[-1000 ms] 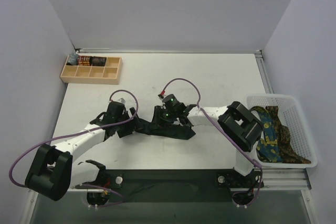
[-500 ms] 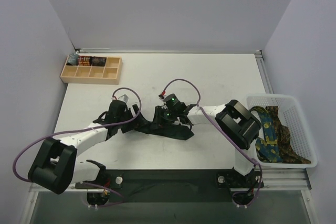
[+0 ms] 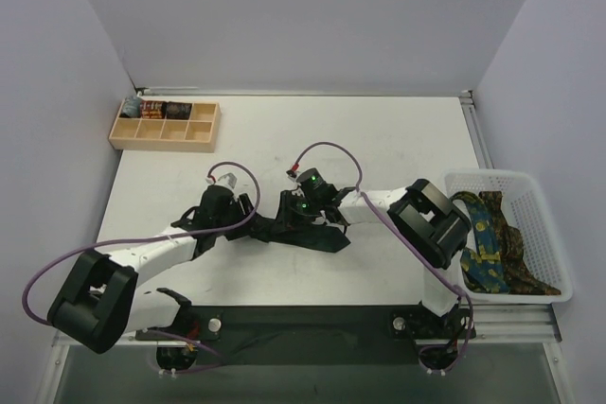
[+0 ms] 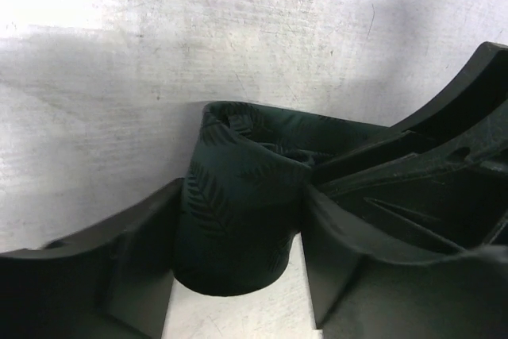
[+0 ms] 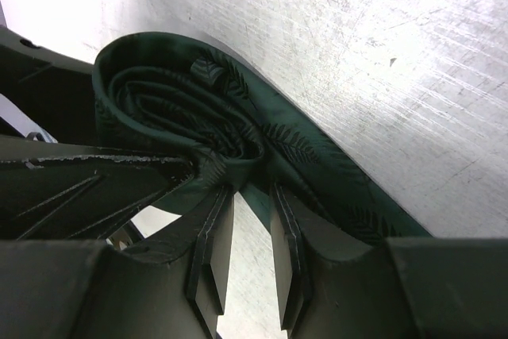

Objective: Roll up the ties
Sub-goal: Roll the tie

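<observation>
Quick count first: six ties in all. One dark green tie (image 3: 317, 237) sits in the middle of the worktop (image 3: 379, 134), with one end wound into a roll and a flat tail trailing off to the right. Another two, a blue tie (image 3: 481, 234) with yellow bits and a brown tie (image 3: 519, 257), are piled in the white basket (image 3: 492, 175) at the right edge. There are two arms and two purple cables (image 3: 327, 147), one looped over each arm. One wooden tray (image 3: 161, 145) sits far left, with three rolled-up ties in its far row. The left gripper (image 4: 242, 188) has the green roll standing right between its fingers (image 4: 135, 267), which press on it from both sides, so it's gripping the roll at a fairly wide spread. The right gripper (image 5: 250, 192) is narrow, with its tips right at the roll and nothing pinched between them. Compared with a second ago, the left arm has slid right and a touch nearer, so its gripper now sits closer to the right one. The right arm, basket and tray look the same as before.
</observation>
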Motion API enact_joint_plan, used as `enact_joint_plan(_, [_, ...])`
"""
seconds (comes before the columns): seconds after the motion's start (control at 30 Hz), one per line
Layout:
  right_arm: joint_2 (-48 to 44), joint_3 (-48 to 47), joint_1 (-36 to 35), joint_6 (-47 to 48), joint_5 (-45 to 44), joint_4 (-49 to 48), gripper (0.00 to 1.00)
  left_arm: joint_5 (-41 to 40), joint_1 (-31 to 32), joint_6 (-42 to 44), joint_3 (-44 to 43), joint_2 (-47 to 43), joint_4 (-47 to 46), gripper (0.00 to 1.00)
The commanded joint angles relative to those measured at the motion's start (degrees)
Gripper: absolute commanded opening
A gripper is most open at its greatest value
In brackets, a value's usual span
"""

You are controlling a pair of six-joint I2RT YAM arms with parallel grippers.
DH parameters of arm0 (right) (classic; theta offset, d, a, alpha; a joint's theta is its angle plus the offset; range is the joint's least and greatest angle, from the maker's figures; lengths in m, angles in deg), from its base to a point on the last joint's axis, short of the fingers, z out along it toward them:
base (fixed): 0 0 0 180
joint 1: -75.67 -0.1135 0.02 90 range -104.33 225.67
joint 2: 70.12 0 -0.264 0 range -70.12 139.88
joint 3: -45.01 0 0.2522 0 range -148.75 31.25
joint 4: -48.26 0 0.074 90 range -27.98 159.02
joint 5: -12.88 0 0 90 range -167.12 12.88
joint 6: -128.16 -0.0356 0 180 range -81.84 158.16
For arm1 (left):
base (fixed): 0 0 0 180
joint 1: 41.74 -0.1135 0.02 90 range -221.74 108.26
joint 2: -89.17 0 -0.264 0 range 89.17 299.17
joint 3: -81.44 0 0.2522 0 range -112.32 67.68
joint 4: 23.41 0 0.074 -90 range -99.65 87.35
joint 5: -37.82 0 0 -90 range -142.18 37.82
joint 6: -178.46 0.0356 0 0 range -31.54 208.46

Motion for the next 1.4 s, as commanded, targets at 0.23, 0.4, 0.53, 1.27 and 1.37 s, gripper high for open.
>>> enact_joint_plan(0.23, [-5.1, 2.6, 0.9, 3.0, -2.3, 1.0, 0.27, -6.8, 1.9, 0.6, -0.3, -6.0, 3.8, 0.35])
enact_joint_plan(0.4, [-12.3, 3.9, 1.5, 9.5, -11.1, 8.9, 0.27, -18.8, 2.1, -1.5, -4.2, -8.8, 15.4, 0.24])
enact_joint_plan(0.53, [-14.9, 6.4, 2.3, 11.9, -14.7, 12.3, 0.27, -19.4, 2.1, -4.7, -4.3, -9.8, 17.1, 0.24])
enact_joint_plan(1.27, [-7.6, 9.8, 4.4, 7.8, -14.8, 14.4, 0.18, -24.2, -2.3, -16.1, -7.7, -10.9, 20.3, 0.24])
enact_joint_plan(1.37, [-7.6, 9.7, 4.7, 7.7, -14.2, 14.9, 0.18, -26.9, -3.1, -14.1, -7.7, -9.0, 19.2, 0.24])
